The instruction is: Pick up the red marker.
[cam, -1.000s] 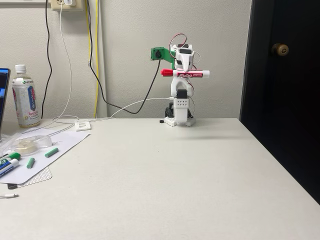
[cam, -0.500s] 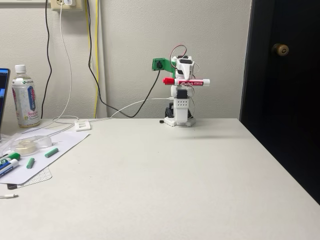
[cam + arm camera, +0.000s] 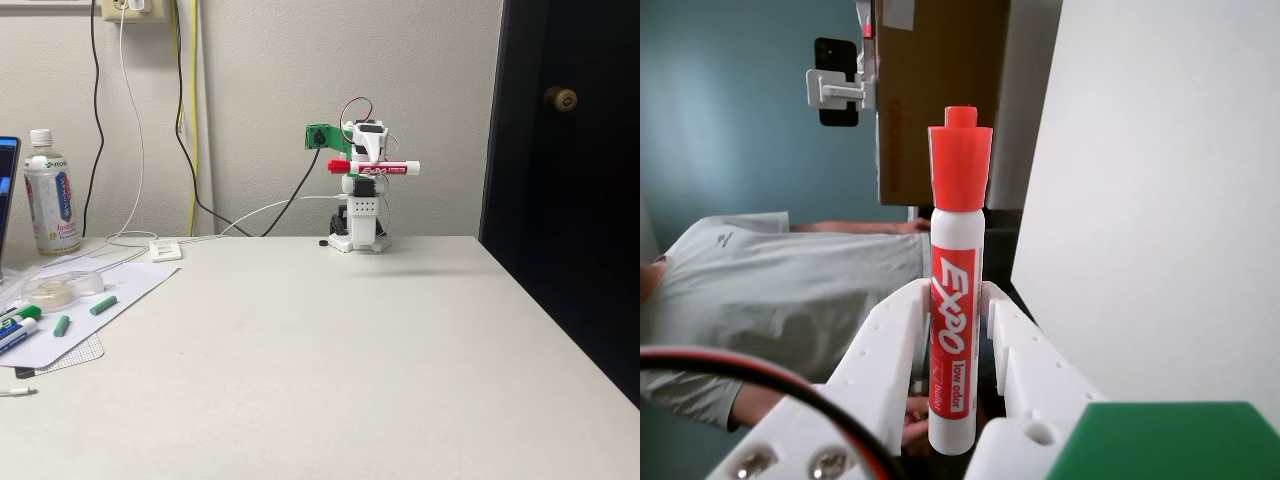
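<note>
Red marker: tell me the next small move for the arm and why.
Probably just hold the grip and stay put. In the fixed view the red marker hangs level, well above the table, near the arm's base. In the wrist view the end effector has a finger on each side of the barrel, so the pick looks done; opening would drop it.

Pale table point(image 3: 330, 360), fixed view. At its left edge: white paper sheet point(image 3: 125, 290) bearing two small green pieces point(image 3: 102, 305) (one long, one short), tape roll point(image 3: 52, 292), capped markers point(image 3: 18, 325). Bottle point(image 3: 51, 195) upright behind. Arm base point(image 3: 359, 238) at far edge.
</note>
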Robot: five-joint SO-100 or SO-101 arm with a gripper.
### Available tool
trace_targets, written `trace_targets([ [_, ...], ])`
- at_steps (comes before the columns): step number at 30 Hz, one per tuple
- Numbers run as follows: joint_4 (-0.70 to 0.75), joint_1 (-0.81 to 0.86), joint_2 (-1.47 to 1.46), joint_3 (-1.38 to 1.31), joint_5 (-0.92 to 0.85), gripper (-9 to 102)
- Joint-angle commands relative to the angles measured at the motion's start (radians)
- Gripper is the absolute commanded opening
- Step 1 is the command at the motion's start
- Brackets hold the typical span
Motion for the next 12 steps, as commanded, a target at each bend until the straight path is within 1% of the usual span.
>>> trace_targets([
  [1, -0.023, -0.005, 0.006, -0.006, 0.006, 3],
  [12, -0.04, -0.008, -0.008, -0.006, 0.017, 3],
])
